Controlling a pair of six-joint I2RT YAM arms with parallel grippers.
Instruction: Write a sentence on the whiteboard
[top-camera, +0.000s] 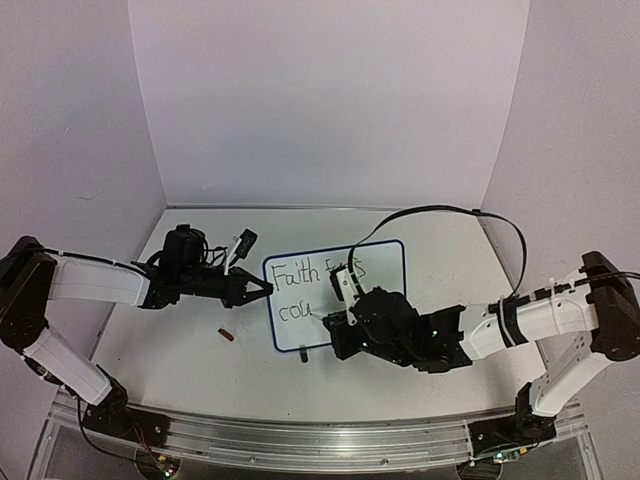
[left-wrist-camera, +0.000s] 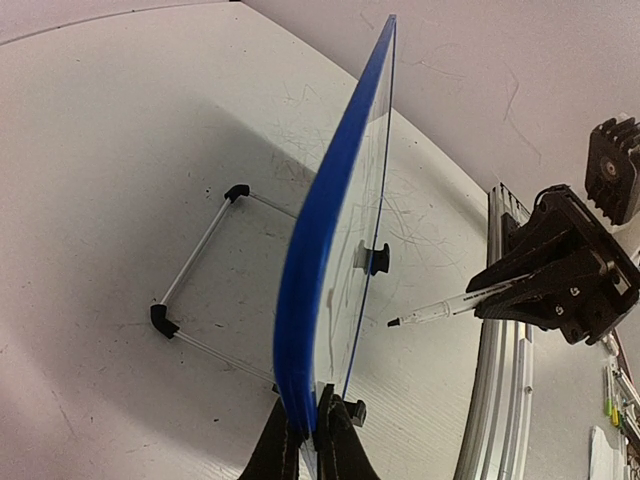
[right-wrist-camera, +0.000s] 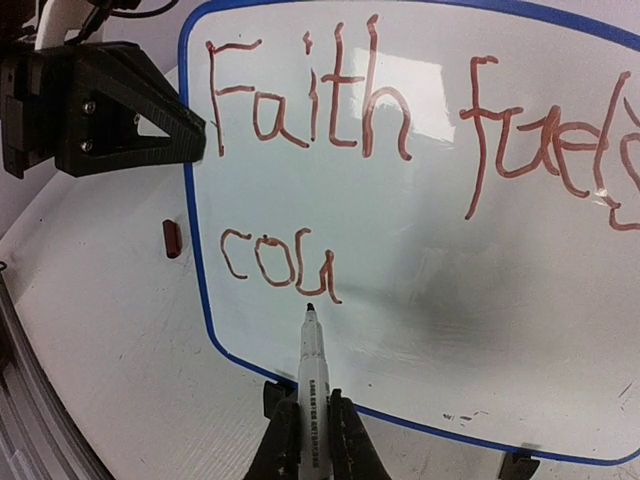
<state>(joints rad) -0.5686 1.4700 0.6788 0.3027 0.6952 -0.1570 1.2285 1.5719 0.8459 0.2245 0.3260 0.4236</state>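
Pressure matters most, I judge: left gripper (left-wrist-camera: 316, 418) clamps the whiteboard (right-wrist-camera: 480, 290) by its edge, standing mid-table, right gripper (right-wrist-camera: 310, 402) pinches the marker (right-wrist-camera: 312, 360) under the sentence (right-wrist-camera: 310, 100), so I'd touch lightly for "r".

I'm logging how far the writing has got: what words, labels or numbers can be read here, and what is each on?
"Faith fuels": top line of the sentence, in red-brown ink on the whiteboard.
"cou": unfinished second line on the same board.
Print on the marker barrel: too small and blurred to read.
No other text is legible.
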